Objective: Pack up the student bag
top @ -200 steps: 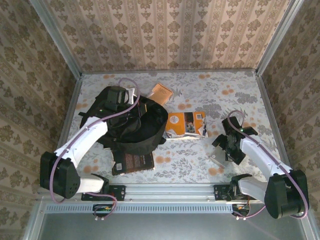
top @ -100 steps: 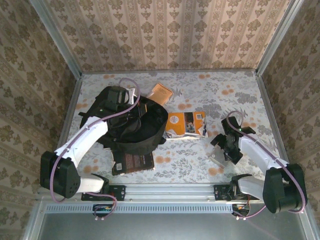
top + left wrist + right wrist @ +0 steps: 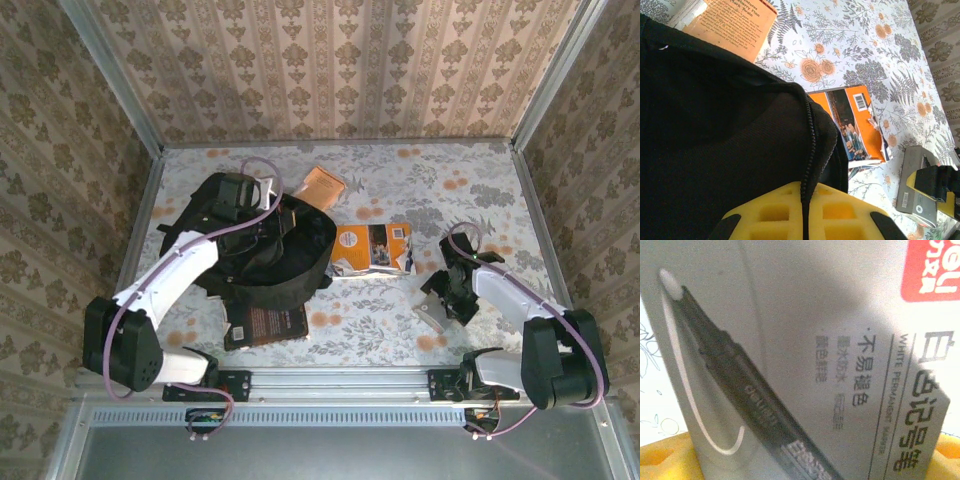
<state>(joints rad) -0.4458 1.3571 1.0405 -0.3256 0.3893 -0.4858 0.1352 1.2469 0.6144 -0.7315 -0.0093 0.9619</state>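
From the top camera, the large black soft fabric backpack (image 3: 262, 250) lies on the left half of the floral table (image 3: 480, 190). My left end effector (image 3: 272, 203) stays at its far rim. An orange paperback (image 3: 372, 248) lies just beside it, and a dark-covered book (image 3: 265, 325) lies at its near edge. Over the last second the right end effector (image 3: 438, 305) has swung inward onto the flat grey marker box (image 3: 430, 312), which hasn't moved. On the left wrist camera, the yellow pads (image 3: 765, 215) are pressed together on the bag's zip edge, holding the mouth up. On the right wrist camera, the box (image 3: 840, 340) sits between the pads (image 3: 660, 455). I cannot tell whether they are spread or clamping it. I'd judge the pickup is just starting.
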